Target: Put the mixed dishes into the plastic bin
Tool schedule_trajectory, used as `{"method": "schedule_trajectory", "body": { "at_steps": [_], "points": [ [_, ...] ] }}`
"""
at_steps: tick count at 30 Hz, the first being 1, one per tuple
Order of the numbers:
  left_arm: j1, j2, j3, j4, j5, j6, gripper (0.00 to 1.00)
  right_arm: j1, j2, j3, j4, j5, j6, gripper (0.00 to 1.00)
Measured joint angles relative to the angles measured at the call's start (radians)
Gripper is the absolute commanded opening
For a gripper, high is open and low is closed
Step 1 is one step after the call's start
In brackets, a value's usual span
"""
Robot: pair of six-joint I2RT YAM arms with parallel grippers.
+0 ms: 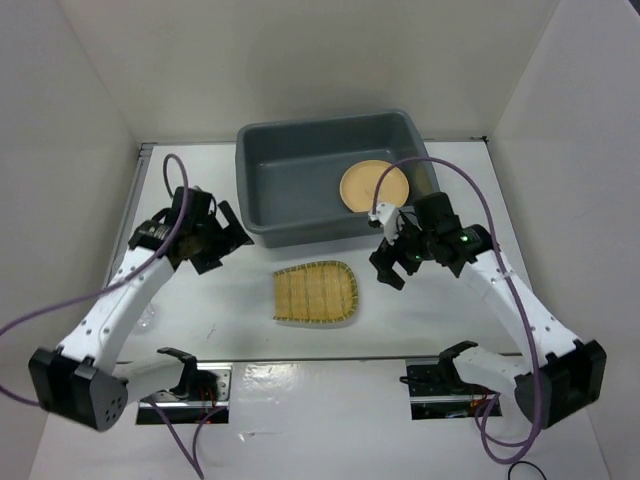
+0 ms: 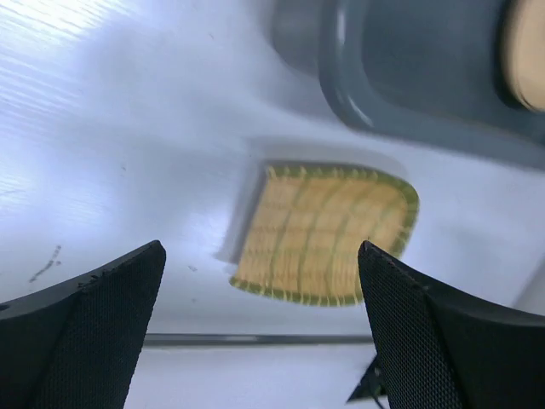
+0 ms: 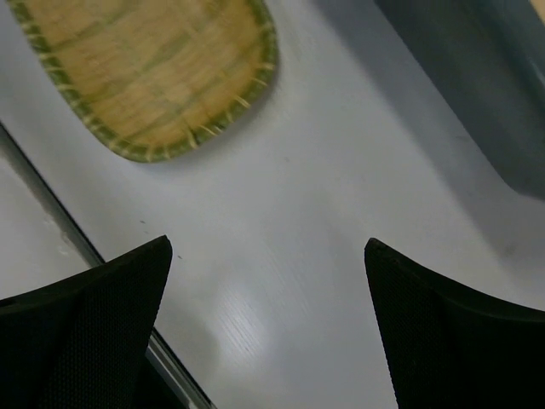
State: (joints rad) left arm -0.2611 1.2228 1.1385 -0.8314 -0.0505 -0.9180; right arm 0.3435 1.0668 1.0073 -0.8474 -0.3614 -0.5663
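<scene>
Both arms had white shells on their long links. The left arm point(image 1: 120, 300) was dotted along its side with small dark marks, probably screw heads, though the overhead view was too coarse to be sure. The right arm point(image 1: 525, 315) matched it. The joints and the blocky sections at the near end of each arm were black. A purple cable point(image 1: 50, 312) looped off each arm. Small green lights point(image 1: 462, 240) glowed on the right wrist. The left gripper point(image 1: 236, 228) and right gripper point(image 1: 385, 248) were black. Seen close up, their fingers point(image 2: 94, 328) were wedge-shaped with a fine dotted texture.
</scene>
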Motion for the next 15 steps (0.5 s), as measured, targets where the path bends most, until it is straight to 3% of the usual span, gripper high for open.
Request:
{"method": "schedule_trajectory", "body": {
  "at_steps": [4, 8, 12, 15],
  "points": [
    [-0.009, -0.191, -0.135, 0.09, 0.09, -0.002, 1.0, 0.061, 0.097, -0.022, 0.076, -0.068, 0.05, 0.98],
    [-0.009, -0.286, -0.273, 0.245, 0.233, -0.006, 1.0, 0.071, 0.217, -0.011, 0.105, -0.122, 0.111, 0.98],
    [-0.013, -0.216, -0.324, 0.389, 0.343, -0.026, 1.0, 0.075, 0.391, 0.014, 0.135, -0.211, 0.21, 0.98],
    [-0.016, -0.09, -0.336, 0.493, 0.384, -0.039, 1.0, 0.075, 0.431, 0.014, 0.147, -0.246, 0.283, 0.98]
  ]
}}
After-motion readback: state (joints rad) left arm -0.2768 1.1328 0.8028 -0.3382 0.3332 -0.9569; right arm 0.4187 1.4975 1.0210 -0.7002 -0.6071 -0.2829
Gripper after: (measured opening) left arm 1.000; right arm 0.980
